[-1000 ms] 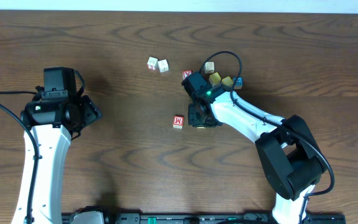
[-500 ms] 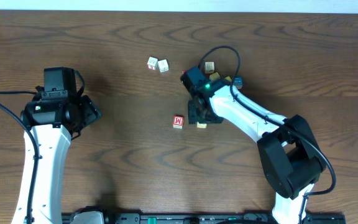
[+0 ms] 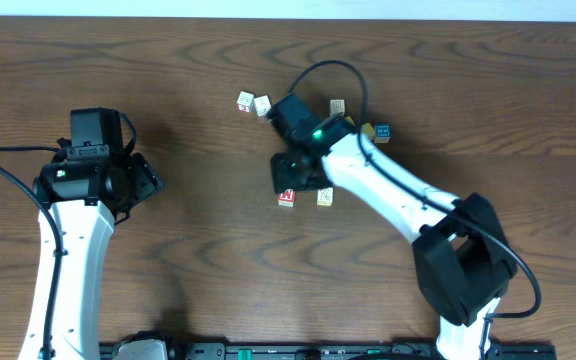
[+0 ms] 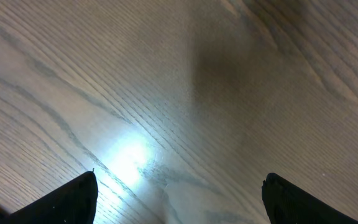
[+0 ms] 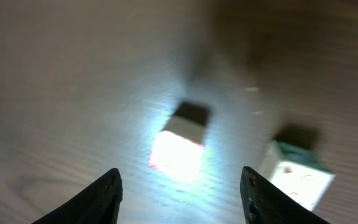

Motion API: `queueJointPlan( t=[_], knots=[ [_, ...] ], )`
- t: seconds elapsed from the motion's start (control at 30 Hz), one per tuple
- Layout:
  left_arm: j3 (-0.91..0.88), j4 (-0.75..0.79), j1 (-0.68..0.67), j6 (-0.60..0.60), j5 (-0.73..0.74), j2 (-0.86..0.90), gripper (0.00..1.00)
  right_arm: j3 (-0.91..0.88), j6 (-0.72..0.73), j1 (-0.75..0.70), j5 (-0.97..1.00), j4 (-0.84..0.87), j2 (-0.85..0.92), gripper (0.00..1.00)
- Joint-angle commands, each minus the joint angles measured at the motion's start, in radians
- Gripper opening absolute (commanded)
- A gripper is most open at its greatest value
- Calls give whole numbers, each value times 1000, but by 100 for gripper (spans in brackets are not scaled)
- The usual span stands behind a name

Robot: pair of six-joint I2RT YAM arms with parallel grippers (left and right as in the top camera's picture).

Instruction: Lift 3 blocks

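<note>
The red block with a white "M" (image 3: 287, 197) lies on the table, and a pale block with a green side (image 3: 325, 197) sits just to its right. My right gripper (image 3: 293, 180) hovers over the red block's far side. In the right wrist view the red block (image 5: 182, 142) is washed out by glare ahead of the open right gripper (image 5: 182, 199), roughly centred between its fingers and apart from them. The green-sided block (image 5: 297, 169) lies to the right, outside them. My left gripper (image 3: 136, 185) stands open at the far left over bare wood (image 4: 179, 202).
Two pale blocks (image 3: 245, 101) (image 3: 263, 105) lie side by side at the back. A cream block (image 3: 337, 106), a yellowish block (image 3: 366, 130) and a blue block (image 3: 381, 131) sit behind the right arm, whose cable loops above them.
The right gripper opened, leaving the green-sided block on the table, then swung left and back to stand over the red "M" block. The left arm has not moved.
</note>
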Motion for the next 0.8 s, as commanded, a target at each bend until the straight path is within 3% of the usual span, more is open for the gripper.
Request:
queueJointPlan(
  t=[0.0, 0.33, 0.53, 0.67, 0.77],
  knots=[
    [4, -4, 4, -5, -10, 3, 85, 7, 82, 54, 108, -5, 22, 59],
    [4, -4, 4, -5, -9, 3, 85, 1, 213, 91, 178, 2, 101, 58],
    [4, -4, 4, -5, -10, 3, 85, 1, 215, 92, 174, 31, 151, 57],
    [4, -4, 4, -5, -10, 3, 85, 1, 215, 92, 175, 40, 151, 53],
    [4, -4, 4, -5, -10, 3, 85, 1, 215, 92, 179, 43, 151, 44]
  ],
)
